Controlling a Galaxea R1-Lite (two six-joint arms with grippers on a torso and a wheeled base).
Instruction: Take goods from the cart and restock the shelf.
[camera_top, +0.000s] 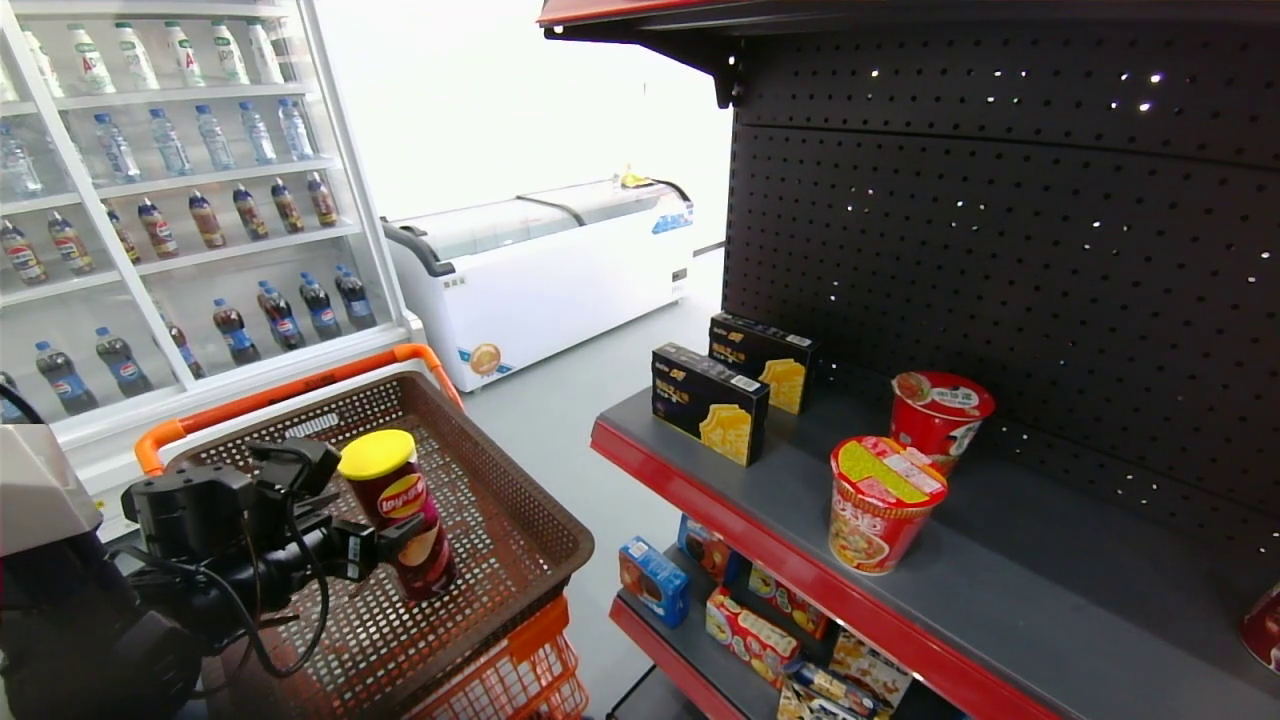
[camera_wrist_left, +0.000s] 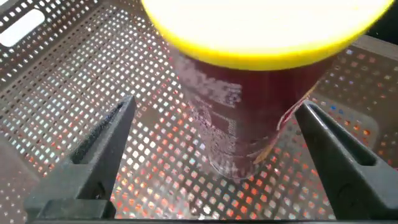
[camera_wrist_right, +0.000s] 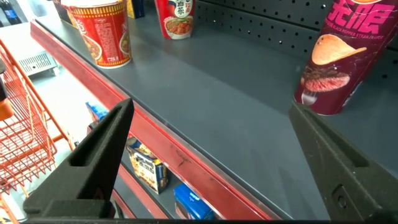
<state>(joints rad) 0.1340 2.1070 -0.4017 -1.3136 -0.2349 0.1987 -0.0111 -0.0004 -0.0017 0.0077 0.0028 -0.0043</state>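
Left gripper (camera_top: 405, 540) has its fingers (camera_wrist_left: 106, 143) spread either side of the can (camera_top: 400, 495) in the cart (camera_top: 500, 500) — best it centres up, squeezes mid-body, then lifts straight out.

Grey shelf (camera_top: 1000, 590) with two black boxes (camera_top: 710, 403), two noodle cups (camera_top: 882, 503), one crisp can (camera_wrist_right: 339, 68).
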